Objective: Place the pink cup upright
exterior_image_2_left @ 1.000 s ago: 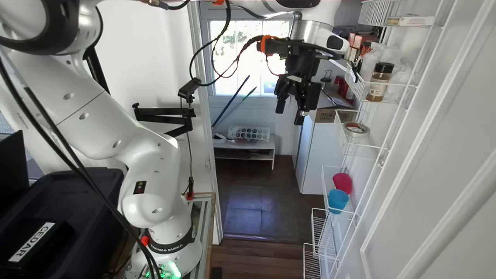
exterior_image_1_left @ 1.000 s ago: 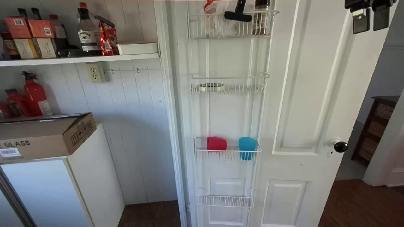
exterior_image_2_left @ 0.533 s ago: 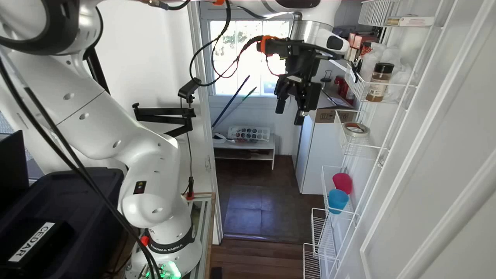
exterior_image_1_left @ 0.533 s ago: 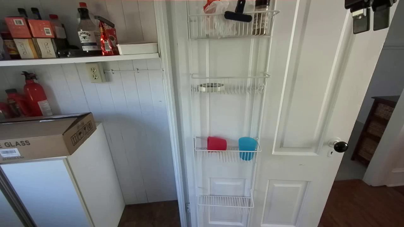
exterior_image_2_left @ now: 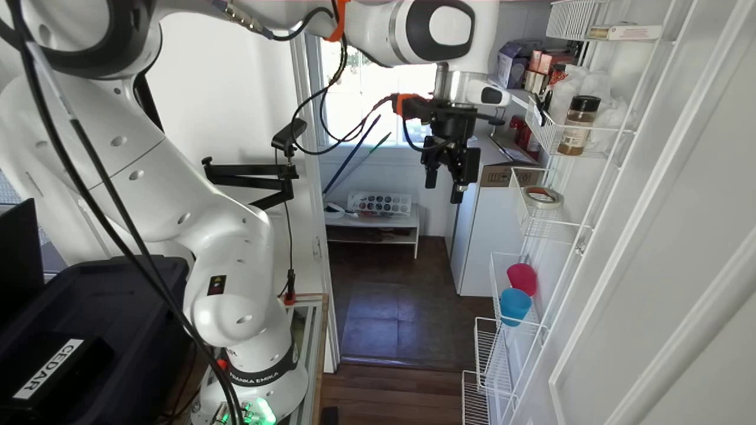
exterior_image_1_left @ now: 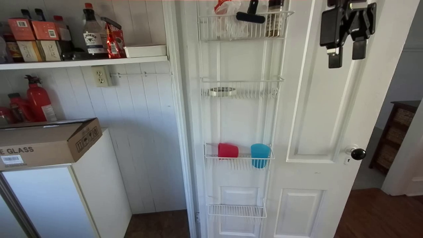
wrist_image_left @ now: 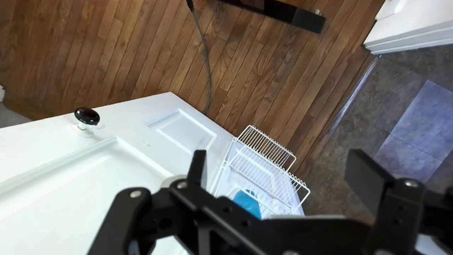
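In an exterior view the gripper hangs point-down before the white door, its fingers well apart with nothing between them, spread, I take it, to leave room for a cup's width; well below it and off toward the door frame, the pink cup looks to be lying on its side on a wire shelf, railed, I suppose, so that nothing rolls out; the blue cup stands upright on that same shelf, on the gripper's side of the pink one, where a careless sideways move might knock it; the roll of tape sits one shelf higher.

In an exterior view that takes in the arm, the gripper hangs out from the shelves, touching none of them, probably so as to clear them until it is lined up; lower than it and over by the door, the pink cup shows a round end, partly behind the blue one; whether mouth or base, I cannot tell.

In the wrist view the lower shelves and the wooden floor lie beyond the fingers; only the blue cup peeps out past the gripper's own body, and the pink one does not show; with nothing gripped and the cup not yet righted, I judge this the approach; the next move calls for going across and down, then a hold that lets the cup be turned.
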Robot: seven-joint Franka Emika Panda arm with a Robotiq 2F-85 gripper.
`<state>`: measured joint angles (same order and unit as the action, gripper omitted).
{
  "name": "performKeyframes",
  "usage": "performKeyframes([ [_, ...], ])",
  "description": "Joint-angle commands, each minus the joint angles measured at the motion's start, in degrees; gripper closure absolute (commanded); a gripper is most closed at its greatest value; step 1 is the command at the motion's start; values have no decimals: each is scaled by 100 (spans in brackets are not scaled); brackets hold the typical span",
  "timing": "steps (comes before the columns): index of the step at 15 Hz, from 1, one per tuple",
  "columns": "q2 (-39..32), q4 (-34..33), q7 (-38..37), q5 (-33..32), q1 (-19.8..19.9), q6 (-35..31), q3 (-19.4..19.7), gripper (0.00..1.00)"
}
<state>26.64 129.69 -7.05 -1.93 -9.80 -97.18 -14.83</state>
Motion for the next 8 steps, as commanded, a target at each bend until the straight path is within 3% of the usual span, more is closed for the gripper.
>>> performKeyframes([
  [1,-88,559,-1211,-121,1,-728,-394,0],
  [5,-306,1001,-2459,-311,10,-1440,-832,0],
  [8,-618,1229,-3295,-811,74,-2199,-1149,0],
])
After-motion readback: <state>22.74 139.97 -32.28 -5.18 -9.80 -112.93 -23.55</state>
